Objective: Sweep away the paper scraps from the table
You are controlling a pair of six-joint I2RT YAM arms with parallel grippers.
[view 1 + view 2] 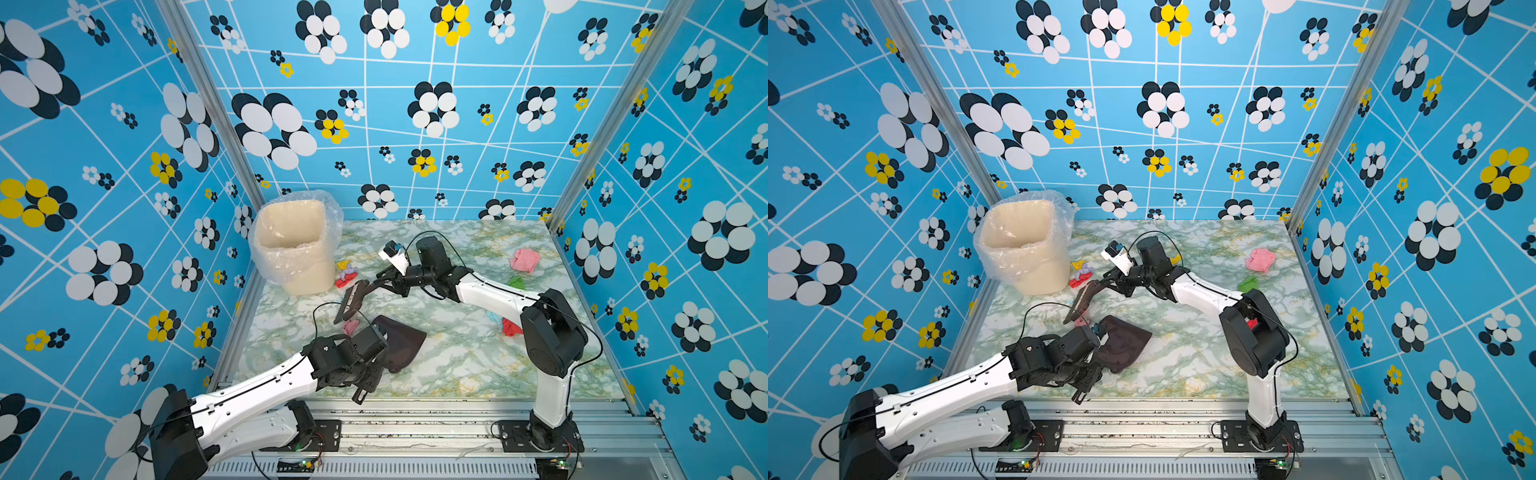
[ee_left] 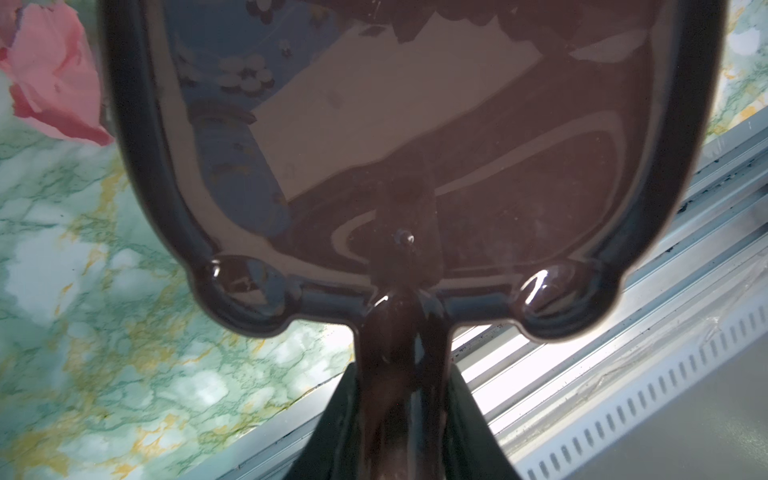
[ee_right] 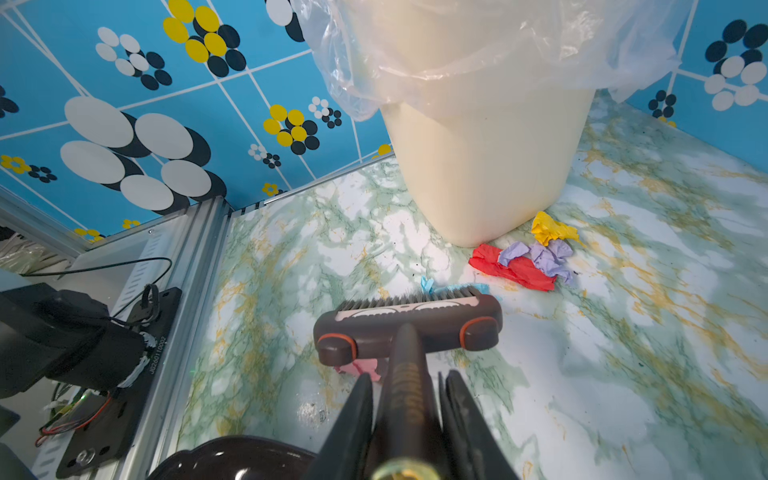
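On base plate (image 3: 129,428): J0260110002; right hand (image 3: 407,376) grips brush (image 3: 407,328)

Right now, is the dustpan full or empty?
Empty: in the left wrist view the dustpan has a bare, shiny inside, and a pink scrap lies beside it on the table.

Bin (image 1: 309,278) back-left; scraps centre-right
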